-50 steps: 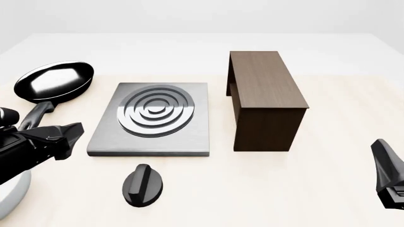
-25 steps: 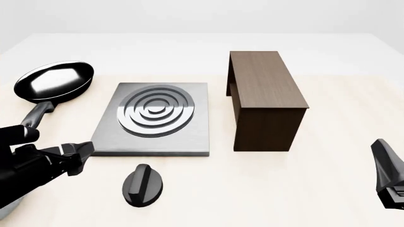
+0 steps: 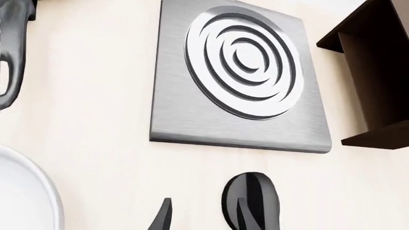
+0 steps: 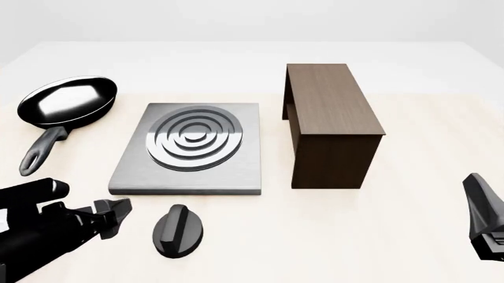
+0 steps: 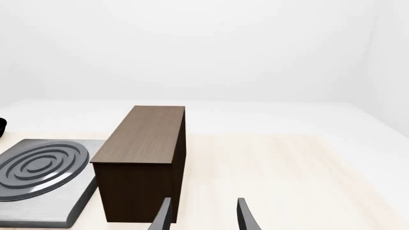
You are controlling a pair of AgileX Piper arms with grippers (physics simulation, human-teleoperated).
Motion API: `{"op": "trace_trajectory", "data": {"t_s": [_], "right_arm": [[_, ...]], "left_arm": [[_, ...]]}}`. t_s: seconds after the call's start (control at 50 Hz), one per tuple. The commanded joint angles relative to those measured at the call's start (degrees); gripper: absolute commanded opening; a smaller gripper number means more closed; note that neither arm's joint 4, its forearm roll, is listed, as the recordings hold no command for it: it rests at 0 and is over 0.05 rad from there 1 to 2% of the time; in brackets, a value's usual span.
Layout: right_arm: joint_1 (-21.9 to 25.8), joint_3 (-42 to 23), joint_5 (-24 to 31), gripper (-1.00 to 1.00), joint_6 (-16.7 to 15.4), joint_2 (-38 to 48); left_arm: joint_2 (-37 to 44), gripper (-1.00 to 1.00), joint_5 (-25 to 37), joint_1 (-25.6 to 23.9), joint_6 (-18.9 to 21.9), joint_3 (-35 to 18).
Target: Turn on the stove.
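The stove (image 4: pixel 189 154) is a flat brushed-grey plate with silver rings, left of the table's centre; it also shows in the left wrist view (image 3: pixel 185 110) and the right wrist view (image 5: pixel 38 191). Its black ridged knob (image 4: pixel 179 230) lies apart, in front of the plate. My left gripper (image 4: pixel 118 211) hovers open just left of the knob, not touching it. In the left wrist view the left gripper (image 3: pixel 203 218) has one finger in front of the knob (image 3: pixel 255 191). My right gripper (image 4: pixel 484 215) stays at the far right; the right wrist view shows the right gripper (image 5: pixel 203 218) open and empty.
A dark brown wooden cabinet (image 4: pixel 331 124) stands right of the stove. A black frying pan (image 4: pixel 67 100) lies at the far left, its handle (image 4: pixel 43 150) pointing toward the near edge. A white rounded object (image 3: pixel 26 196) sits near the left arm.
My left gripper has dropped toward the table's near edge and shifted right, closing in on the knob. The right arm and the objects have not moved.
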Motion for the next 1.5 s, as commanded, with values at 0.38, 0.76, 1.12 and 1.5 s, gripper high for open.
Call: {"op": "trace_trajectory", "data": {"t_s": [0.38, 0.76, 1.12, 1.5], "right_arm": [[0.0, 0.0, 0.0, 1.0, 0.01, 0.0], [0.01, 0.0, 0.0, 1.0, 0.0, 0.0], [0.0, 0.0, 0.0, 1.0, 0.0, 0.0], [0.01, 0.0, 0.0, 1.0, -0.01, 0.0]], "left_arm": [[13.57, 1.0, -14.95, -7.74, -9.79, 5.95], [22.35, 1.0, -24.87, -17.71, -20.11, 6.16], [29.42, 1.0, -34.32, -22.52, -24.93, 6.17], [30.72, 1.0, -36.18, -20.23, -22.38, 6.15]]}}
